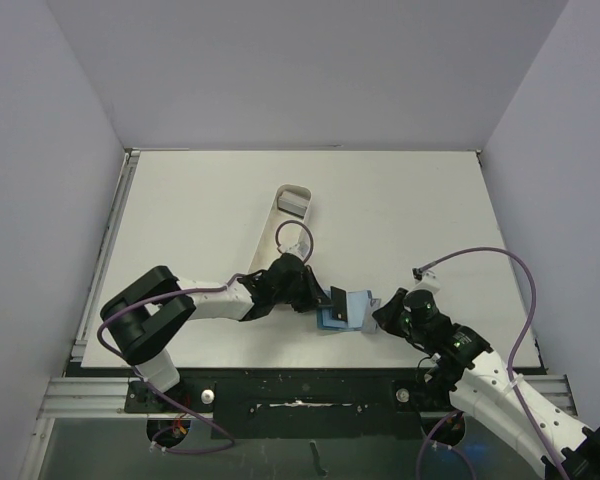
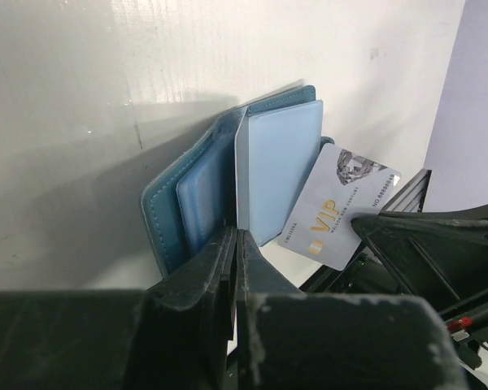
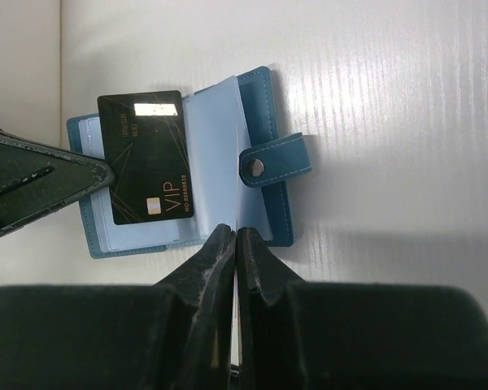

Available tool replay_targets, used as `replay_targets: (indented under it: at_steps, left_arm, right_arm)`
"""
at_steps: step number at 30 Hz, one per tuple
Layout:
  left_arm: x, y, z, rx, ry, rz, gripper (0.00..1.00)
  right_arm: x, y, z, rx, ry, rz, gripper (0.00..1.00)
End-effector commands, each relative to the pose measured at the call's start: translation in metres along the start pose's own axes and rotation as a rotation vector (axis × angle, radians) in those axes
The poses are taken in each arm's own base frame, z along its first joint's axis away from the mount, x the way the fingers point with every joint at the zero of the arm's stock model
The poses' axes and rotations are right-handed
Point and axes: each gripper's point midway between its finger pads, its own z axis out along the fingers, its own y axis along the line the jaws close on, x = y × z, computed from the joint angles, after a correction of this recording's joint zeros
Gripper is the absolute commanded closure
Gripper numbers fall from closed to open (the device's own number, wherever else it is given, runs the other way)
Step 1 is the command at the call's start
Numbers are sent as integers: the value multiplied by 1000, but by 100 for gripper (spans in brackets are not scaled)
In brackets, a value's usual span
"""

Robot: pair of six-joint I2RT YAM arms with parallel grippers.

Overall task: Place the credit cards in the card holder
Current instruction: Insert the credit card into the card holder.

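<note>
top view: holder (image 1: 342, 318) lies open at the 6 o'clock edge of the table (image 1: 400, 210). left claw (image 1: 323, 297) is at its 9 o'clock, right claw (image 1: 380, 312) at its 3 o'clock. both are close in.

right wrist view: the teal cover lies flat with the snap tab (image 3: 276, 160) at 3 o'clock. a grey card, seen edge-on, stands up at the middle. black card (image 3: 146, 158), gold "vip", lies over the 9 o'clock half on the clear pockets. its far edge pokes past the holder's 12 o'clock edge. in a pocket or just on top: cannot tell. the left claw's tip meets the card's 9 o'clock edge.

right claw: fingers pressed together, no gap. the grey card's edge runs straight down to the tips, pinched between them.

left wrist view: left claw's fingers are also pressed together, tips at the black card, seen edge-on. they hold it. grey card (image 2: 337, 210), gold "vip", is held up at the black card's 3 o'clock. its 3 o'clock edge is in the other claw's tip. a second card, not the black one under glare.

white tray (image 1: 270, 235) lies at the holder's 11 o'clock, well apart. a small grey thing (image 1: 295, 202) sits at its far end, too small to identify.
</note>
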Motion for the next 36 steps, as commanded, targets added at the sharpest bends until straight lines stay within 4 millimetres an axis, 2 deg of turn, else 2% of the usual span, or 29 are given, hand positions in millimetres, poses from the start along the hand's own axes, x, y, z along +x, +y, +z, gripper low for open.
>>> replay_targets:
  at_steps: [1,10,15,25,36]
  left_arm:
    - [-5,8,1,-53,-27,5,100]
    - [12,-11,-2,36,15,-68,100]
    - [20,-13,-2,31,31,-71,100]
    - [15,3,2,-71,-5,-70,100]
    - [7,0,11,-103,-23,-42,100]
  right_arm:
    - [-6,4,-3,-5,-25,18,100]
    - [-5,1,-3,3,-24,21,100]
    - [-5,1,-4,7,-24,23,100]
    - [-3,2,-4,4,-20,30,100]
    - [-1,2,-4,3,-14,29,100]
